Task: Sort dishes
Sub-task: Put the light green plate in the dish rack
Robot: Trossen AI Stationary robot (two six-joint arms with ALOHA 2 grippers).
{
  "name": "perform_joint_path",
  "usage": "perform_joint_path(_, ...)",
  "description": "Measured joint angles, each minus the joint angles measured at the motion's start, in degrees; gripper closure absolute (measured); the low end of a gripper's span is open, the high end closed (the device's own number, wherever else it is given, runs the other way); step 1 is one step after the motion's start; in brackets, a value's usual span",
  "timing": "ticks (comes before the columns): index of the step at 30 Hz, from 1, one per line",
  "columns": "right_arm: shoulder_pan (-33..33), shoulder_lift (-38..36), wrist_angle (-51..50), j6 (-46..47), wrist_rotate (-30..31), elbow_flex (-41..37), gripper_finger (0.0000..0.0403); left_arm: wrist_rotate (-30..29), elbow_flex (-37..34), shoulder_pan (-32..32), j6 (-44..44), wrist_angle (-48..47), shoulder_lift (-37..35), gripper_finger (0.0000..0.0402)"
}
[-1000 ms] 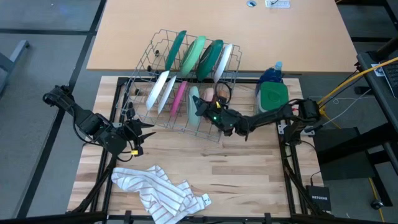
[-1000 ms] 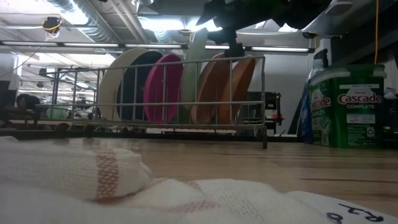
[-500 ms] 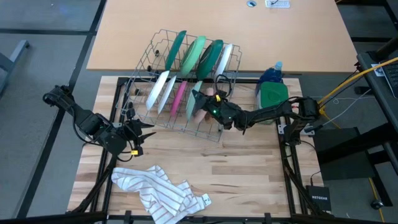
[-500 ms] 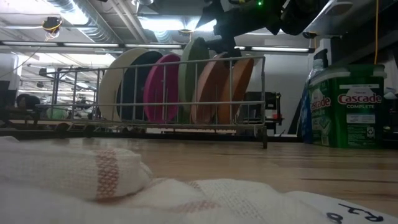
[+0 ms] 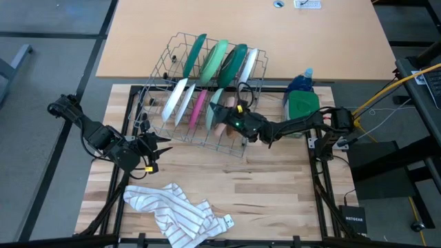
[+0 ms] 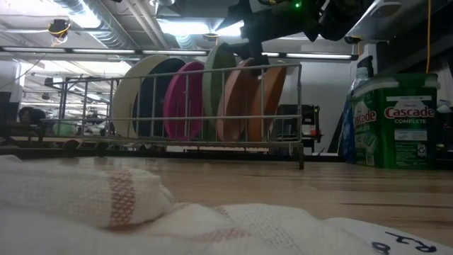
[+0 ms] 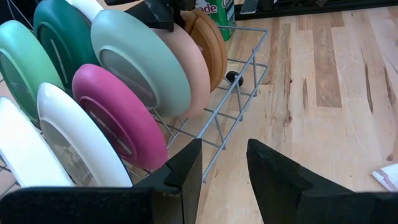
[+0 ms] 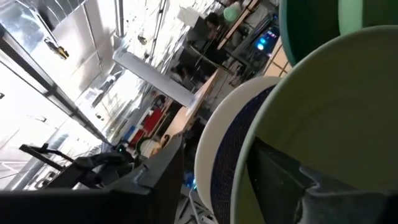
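A wire rack [image 5: 180, 128] holds the dishes on edge. The near row has two white plates [image 7: 81, 137], a pink plate [image 7: 118, 112], a light green plate [image 7: 140, 59] and tan plates [image 7: 208, 37]. The far row has green plates and a white one [image 5: 220, 60]. My right gripper [image 5: 216, 108] reaches level from the table's right to the light green plate's top rim [image 6: 225, 49], and it is open. My left gripper [image 7: 224, 149] waits open with nothing in it, off the rack's near left corner [image 5: 162, 142]. My right gripper stands open at the light green plate's top rim [image 7: 146, 28], one finger [image 8: 280, 180] close against the plate's face. Whether it touches the plate I cannot tell. The plate stands on edge in the rack, between the pink plate and the tan ones.
A green-lidded Cascade container [image 5: 302, 107] and a blue bottle [image 5: 301, 81] stand right of the rack. A white striped cloth [image 5: 176, 213] lies crumpled at the near edge. Bare wood lies between the cloth and the rack. A tan table [image 5: 138, 41] adjoins the far side.
My right gripper has swung a little toward the table's far edge over the rack's near row. The light green plate, raised and steep a second ago, has sunk into its slot and now stands lower among the other plates.
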Motion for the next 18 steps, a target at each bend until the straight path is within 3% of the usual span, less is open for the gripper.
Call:
perform_joint_path(11, 0.0, 0.0, 0.0, 0.4, -0.4, 0.0, 0.0228, 0.0, 0.0, 0.0, -0.1, 0.0, 0.0, 0.0283)
perform_joint_path(18, 0.0, 0.0, 0.1, 1.4, -5.4, 0.0, 0.0228, 0.0, 0.0, 0.0, -0.3, 0.0, 0.0, 0.0283)
